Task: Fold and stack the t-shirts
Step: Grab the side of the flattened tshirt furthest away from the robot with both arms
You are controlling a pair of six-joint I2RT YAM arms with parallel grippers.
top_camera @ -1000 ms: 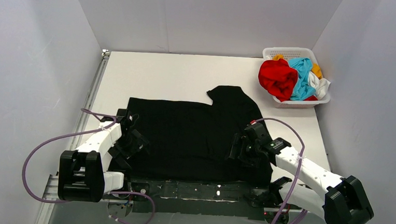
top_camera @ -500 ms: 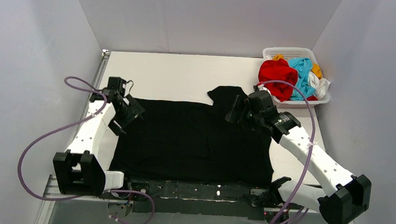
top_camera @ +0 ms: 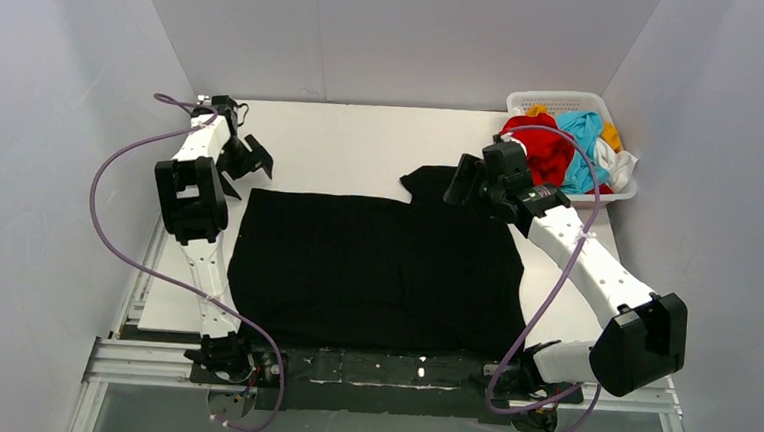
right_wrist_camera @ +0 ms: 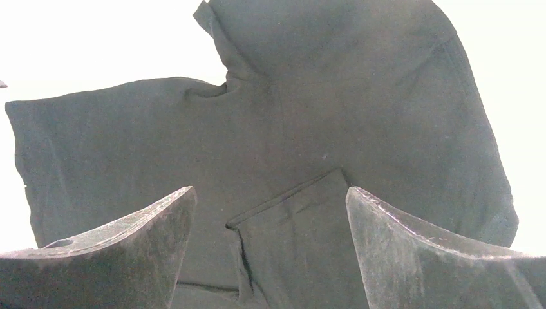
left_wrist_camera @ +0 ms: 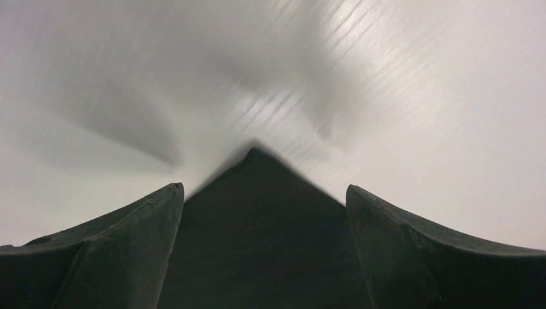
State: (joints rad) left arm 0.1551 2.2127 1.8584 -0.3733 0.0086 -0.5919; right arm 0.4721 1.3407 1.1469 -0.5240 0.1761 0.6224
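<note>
A large black t-shirt (top_camera: 375, 266) lies spread flat on the white table (top_camera: 343, 138), with one sleeve (top_camera: 438, 182) sticking out at its far edge. My left gripper (top_camera: 247, 158) hovers open just beyond the shirt's far left corner. The left wrist view is blurred; that gripper (left_wrist_camera: 264, 190) has its fingers wide apart over the black corner (left_wrist_camera: 257, 225). My right gripper (top_camera: 465, 184) is open above the far sleeve. Under the right gripper (right_wrist_camera: 270, 193) the right wrist view shows a folded-over flap (right_wrist_camera: 302, 225). Red (top_camera: 550, 154), light blue (top_camera: 583, 138), white (top_camera: 621, 169) and orange-yellow (top_camera: 612, 136) t-shirts are heaped in the basket.
A white lattice basket (top_camera: 566, 97) stands at the far right corner of the table, right behind my right wrist. Grey walls close in the table on three sides. A metal rail (top_camera: 187, 144) runs along the left edge, with a purple cable (top_camera: 126, 160) looping over it.
Both arms have swung from the shirt's left and right sides out to its far edge, the left to the far left corner, the right to the sleeve. The shirt still lies flat.
</note>
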